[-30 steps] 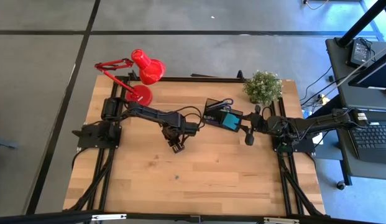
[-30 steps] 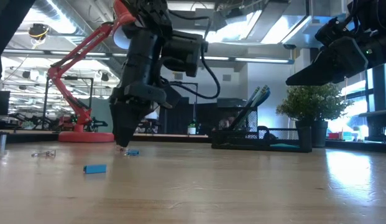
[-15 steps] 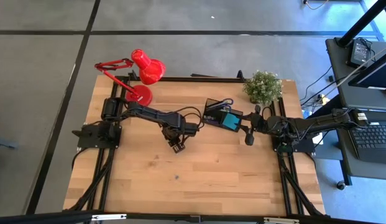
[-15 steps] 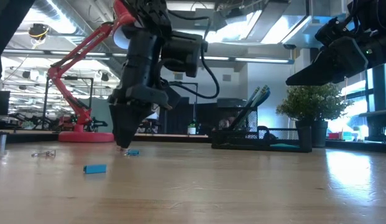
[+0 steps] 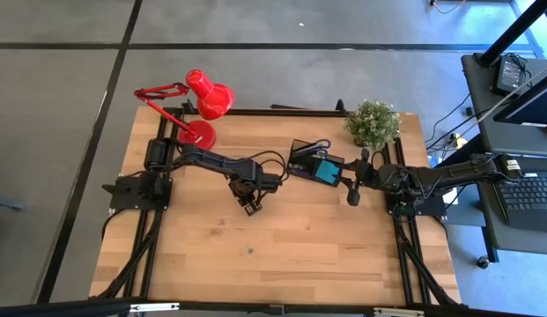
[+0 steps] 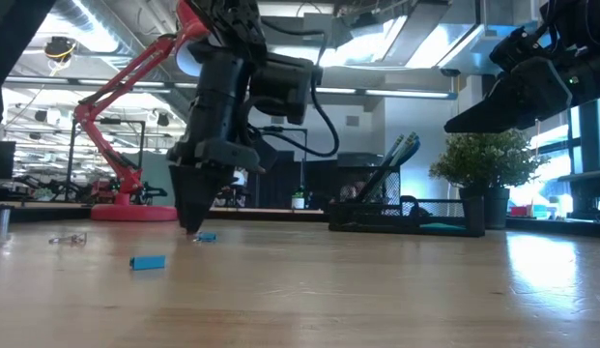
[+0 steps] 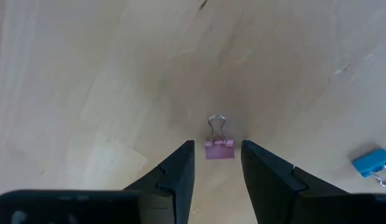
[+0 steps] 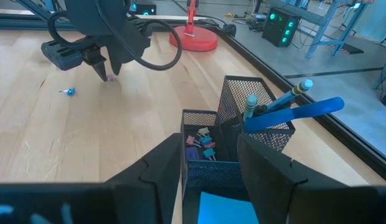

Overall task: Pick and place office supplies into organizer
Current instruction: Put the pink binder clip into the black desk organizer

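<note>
- Since a second ago almost nothing has shifted: the left arm's wrist has turned very slightly above the wood, and the clips, the organizer and the right arm lie as they did.
- The left gripper (image 7: pixel 217 163) points straight down at the middle of the pale wooden table (image 5: pixel 282 246), its tips just above the boards.
- Its 2 dark fingers (image 7: pixel 177 171) stand spread, with a small pink binder clip (image 7: pixel 218 148) lying flat between the tips; I cannot tell whether either finger touches it.
- A small blue binder clip (image 7: pixel 372 163) lies near it on the wood, well apart from the black mesh desk organizer (image 8: pixel 230 134).
- In the low view another small blue piece (image 6: pixel 148 262) lies closer to the camera, and a tiny silvery bit (image 6: pixel 68 238) sits off to the side.
- The organizer stands at the far side of the table near the potted green plant (image 5: pixel 373 123), holding upright pens, a few coloured clips and a teal sticky-note pad (image 8: pixel 227 211).
- The right gripper (image 8: pixel 208 168) hovers just beside the organizer, fingers parted and empty.
- A red desk lamp (image 5: pixel 198 106) stands at the far left corner.
</note>
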Robot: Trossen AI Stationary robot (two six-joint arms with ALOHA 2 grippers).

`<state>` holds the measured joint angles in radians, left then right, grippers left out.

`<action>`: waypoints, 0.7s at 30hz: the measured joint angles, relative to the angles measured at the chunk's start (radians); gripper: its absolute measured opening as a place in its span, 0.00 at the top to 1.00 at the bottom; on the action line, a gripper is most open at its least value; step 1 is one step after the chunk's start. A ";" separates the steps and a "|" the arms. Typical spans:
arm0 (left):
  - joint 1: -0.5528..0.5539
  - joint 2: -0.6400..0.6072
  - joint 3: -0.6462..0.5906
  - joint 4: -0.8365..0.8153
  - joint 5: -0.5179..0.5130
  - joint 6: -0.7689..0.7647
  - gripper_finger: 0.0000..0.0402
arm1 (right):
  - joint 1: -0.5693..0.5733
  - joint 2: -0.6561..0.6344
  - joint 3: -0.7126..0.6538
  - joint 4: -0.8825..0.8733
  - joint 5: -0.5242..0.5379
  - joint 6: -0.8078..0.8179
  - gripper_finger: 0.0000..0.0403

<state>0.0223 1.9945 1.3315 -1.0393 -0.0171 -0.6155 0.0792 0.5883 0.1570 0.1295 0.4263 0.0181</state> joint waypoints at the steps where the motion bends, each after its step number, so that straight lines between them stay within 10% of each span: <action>1: 0.000 0.000 0.000 -0.001 0.003 0.000 0.69 | 0.000 0.000 0.000 0.000 0.000 0.000 0.60; 21: 0.035 -0.007 -0.074 0.090 0.092 0.028 0.69 | 0.000 0.000 0.000 0.000 0.000 0.000 0.60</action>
<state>0.0570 1.9875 1.2572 -0.9491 0.0749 -0.5874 0.0788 0.5881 0.1570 0.1295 0.4263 0.0181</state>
